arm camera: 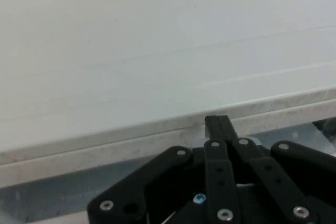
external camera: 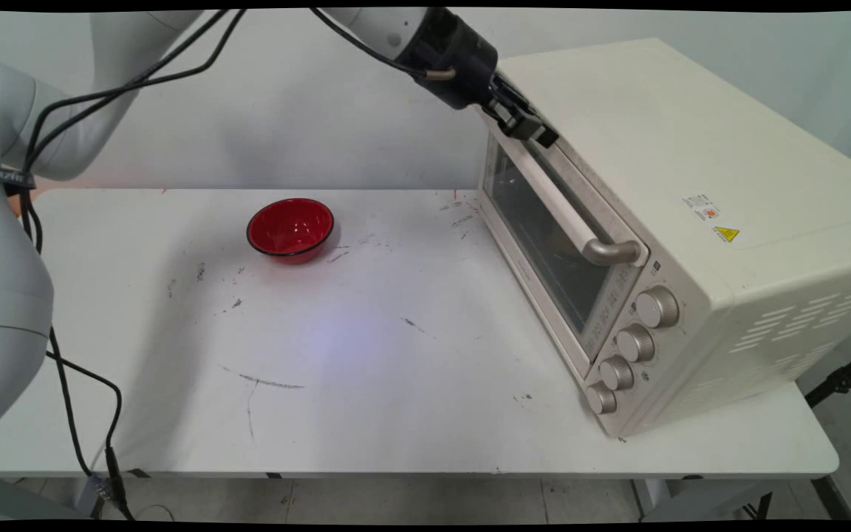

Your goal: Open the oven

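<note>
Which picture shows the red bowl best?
The main view. The red bowl sits whole and upright on the white table, left of the toaster oven. The hand view shows none of it, only the oven's top edge.

White table: red bowl, toaster oven.

The hand hides the far end of the oven's handle.

The toaster oven blocks the bench from one to four o'clock, its door handle jutting toward the centre. A red bowl sits at eleven o'clock. Between bowl and oven, and across the near half, the bench lies open.
</note>
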`<state>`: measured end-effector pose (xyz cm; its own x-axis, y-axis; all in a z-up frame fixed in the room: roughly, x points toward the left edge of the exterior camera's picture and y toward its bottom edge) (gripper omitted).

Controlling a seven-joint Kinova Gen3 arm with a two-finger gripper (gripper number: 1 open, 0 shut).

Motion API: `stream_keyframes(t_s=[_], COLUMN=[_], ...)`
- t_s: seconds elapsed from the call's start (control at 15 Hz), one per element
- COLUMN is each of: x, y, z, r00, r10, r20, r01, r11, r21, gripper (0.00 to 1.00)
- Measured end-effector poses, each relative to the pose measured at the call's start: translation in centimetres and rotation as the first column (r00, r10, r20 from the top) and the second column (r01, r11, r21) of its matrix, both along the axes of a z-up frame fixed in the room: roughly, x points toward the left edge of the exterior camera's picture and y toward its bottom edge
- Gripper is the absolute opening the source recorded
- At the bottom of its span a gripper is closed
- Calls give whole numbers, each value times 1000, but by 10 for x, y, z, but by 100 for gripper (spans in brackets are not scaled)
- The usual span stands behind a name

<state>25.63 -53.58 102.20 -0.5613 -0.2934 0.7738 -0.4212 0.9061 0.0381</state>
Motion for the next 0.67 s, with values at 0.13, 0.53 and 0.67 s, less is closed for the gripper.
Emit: stream_keyframes(t_s=[0.13, 0.53, 0.67], x=[-5, -13, -13], y=[-1, -1, 0], z=[-4, -19, -23], r00=[1000, 1000, 1000], r10=[-4, -15, -17], r20=[0, 12, 16], r01=[4, 15, 17], r11=[1000, 1000, 1000], r21=[5, 22, 26], gripper=[0, 0, 0])
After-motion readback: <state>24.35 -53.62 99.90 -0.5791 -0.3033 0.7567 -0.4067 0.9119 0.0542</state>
